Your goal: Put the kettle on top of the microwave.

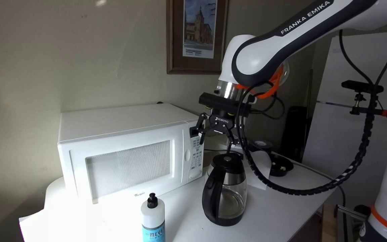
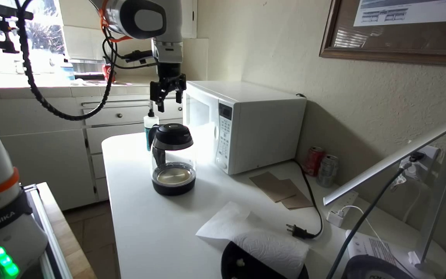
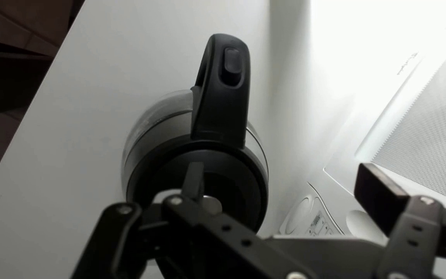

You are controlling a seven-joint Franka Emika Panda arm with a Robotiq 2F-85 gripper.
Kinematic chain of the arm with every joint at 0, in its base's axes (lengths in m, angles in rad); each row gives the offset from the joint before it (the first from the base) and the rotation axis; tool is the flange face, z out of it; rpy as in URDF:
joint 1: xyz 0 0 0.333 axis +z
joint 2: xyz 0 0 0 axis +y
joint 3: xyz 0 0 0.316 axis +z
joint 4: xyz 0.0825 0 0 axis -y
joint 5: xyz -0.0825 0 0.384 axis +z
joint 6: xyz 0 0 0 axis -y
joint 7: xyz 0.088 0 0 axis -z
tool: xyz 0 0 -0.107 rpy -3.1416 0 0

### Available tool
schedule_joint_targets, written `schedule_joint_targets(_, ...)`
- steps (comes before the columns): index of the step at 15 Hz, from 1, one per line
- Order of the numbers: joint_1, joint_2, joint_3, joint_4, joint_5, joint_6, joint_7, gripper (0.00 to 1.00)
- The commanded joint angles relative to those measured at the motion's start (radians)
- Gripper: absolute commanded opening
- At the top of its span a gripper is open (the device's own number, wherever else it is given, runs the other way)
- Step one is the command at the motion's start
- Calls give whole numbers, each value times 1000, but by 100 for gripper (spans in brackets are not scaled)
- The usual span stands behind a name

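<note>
Robotiq gripper (image 1: 215,147) points down above the kettle (image 1: 227,193), its 2 black fingers (image 3: 381,197) spread wide; in an exterior view a gap shows between the fingertips (image 2: 161,106) and the kettle's black lid (image 2: 174,133). Upright on the white table (image 2: 149,232), the kettle stands near the button panel (image 2: 224,133) of the microwave (image 1: 126,151), the 2 apart, with the kettle's black handle (image 3: 223,89) toward the top of the wrist view. In that same view 1 finger crosses the lid and the other overlaps the microwave's front. A white bottle (image 1: 153,218) with a blue label stands before the microwave. Near the wall (image 2: 277,42) are 2 cans (image 2: 314,161), 1 red and 1 silver; a paper towel (image 2: 269,248) lies partly over a black dish (image 2: 230,267).
</note>
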Motion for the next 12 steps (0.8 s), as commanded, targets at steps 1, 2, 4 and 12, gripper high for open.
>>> schedule_joint_targets(1, 27, 168, -14, 119, -65, 14, 138, 100)
schedule_joint_targets(2, 34, 195, -12, 142, -89, 9, 181, 100)
schedule_joint_targets(4, 69, 250, -8, 180, -139, 0, 251, 100)
schedule_joint_targets(12, 180, 268, -50, 185, -167, 6, 264, 100)
